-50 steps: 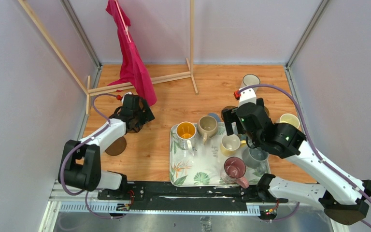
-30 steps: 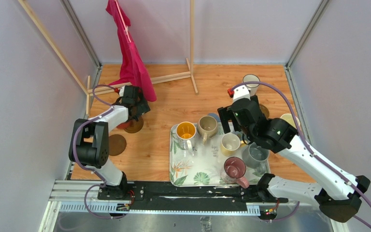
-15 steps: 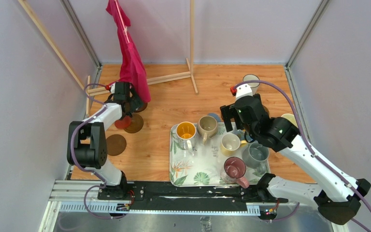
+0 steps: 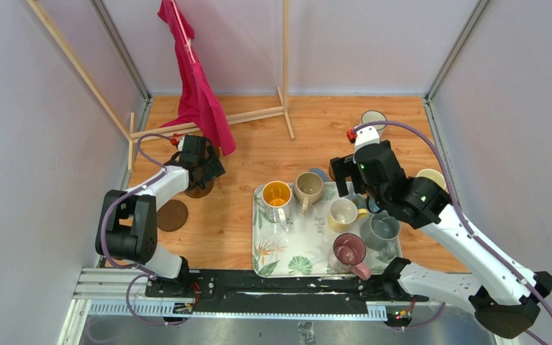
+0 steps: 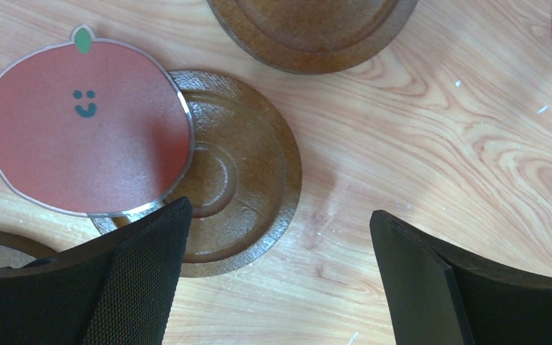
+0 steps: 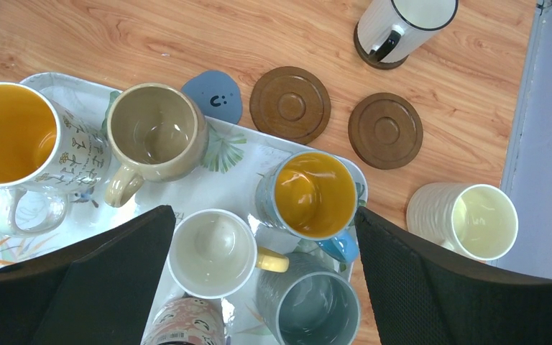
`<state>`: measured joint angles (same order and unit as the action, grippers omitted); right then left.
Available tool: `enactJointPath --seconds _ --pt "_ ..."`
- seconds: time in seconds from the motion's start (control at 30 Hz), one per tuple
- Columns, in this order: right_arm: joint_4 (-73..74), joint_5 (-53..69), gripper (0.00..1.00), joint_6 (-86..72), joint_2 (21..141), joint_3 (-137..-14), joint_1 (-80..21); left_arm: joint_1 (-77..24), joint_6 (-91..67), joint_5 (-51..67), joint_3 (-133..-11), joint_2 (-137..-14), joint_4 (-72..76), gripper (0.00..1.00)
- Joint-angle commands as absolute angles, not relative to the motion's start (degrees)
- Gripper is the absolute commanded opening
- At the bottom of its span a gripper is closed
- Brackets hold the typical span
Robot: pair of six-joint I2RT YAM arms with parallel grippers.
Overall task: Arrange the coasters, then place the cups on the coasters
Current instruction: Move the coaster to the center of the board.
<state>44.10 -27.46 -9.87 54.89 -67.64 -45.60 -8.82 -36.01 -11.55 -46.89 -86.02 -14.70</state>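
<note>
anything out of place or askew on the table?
Yes: the red coaster lies overlapping a brown coaster, its edge on top rather than flat on the table. The grey-blue coaster sits tight against the tray rim.

The table (image 5: 438, 108) is pale wood, strong grain, smooth with a slight sheen. Those brown coasters (image 5: 248, 180) look glossy, almost lacquered, with moulded rings. The red coaster (image 5: 86, 136) is flatter and more satin, with a printed face; the grey-blue coaster (image 6: 214, 97) looks matt. All the mugs (image 6: 157, 133) are shiny glazed ceramic, and the cream mug (image 6: 466, 219) is ribbed outside. The leaf-print tray (image 6: 201, 185) is glossy. On the left gripper (image 5: 280, 277) the pads (image 5: 140, 287) are black, one finely woven-looking, the other smooth matt. Soft pink-red cloth (image 4: 198, 93) hangs on bare wooden sticks (image 4: 285, 57).
</note>
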Motion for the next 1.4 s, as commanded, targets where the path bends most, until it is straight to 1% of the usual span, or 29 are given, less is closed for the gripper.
enactJointPath --seconds 0.0,0.33,0.53,0.83,0.97,1.23,1.37 --pt "44.1 -27.3 1.00 -10.2 52.9 -66.2 -44.8 -8.8 -35.9 -15.3 -48.4 -88.2 -14.9 1.00" --pt "45.2 -27.8 1.00 -10.8 51.6 -65.9 -44.7 -6.2 -35.7 -17.8 -52.6 -93.8 -15.1 1.00" --pt "45.5 -28.5 1.00 -10.4 51.8 -65.9 -44.7 -3.9 -35.7 -18.4 -57.9 -96.0 -16.4 1.00" --pt "45.7 -28.6 1.00 -9.7 51.6 -65.7 -44.1 -0.2 -35.5 -16.1 -64.2 -100.9 -18.8 1.00" --pt "45.7 -28.4 1.00 -9.6 52.0 -65.5 -43.9 -0.2 -36.5 -13.9 -61.9 -98.7 -17.6 1.00" --pt "45.6 -28.0 1.00 -9.4 52.5 -65.0 -43.7 -0.2 -37.2 -14.0 -59.3 -98.3 -18.3 1.00" --pt "45.6 -28.0 1.00 -9.4 51.8 -64.4 -43.6 3.3 -37.5 -13.5 -59.6 -99.5 -18.4 1.00"
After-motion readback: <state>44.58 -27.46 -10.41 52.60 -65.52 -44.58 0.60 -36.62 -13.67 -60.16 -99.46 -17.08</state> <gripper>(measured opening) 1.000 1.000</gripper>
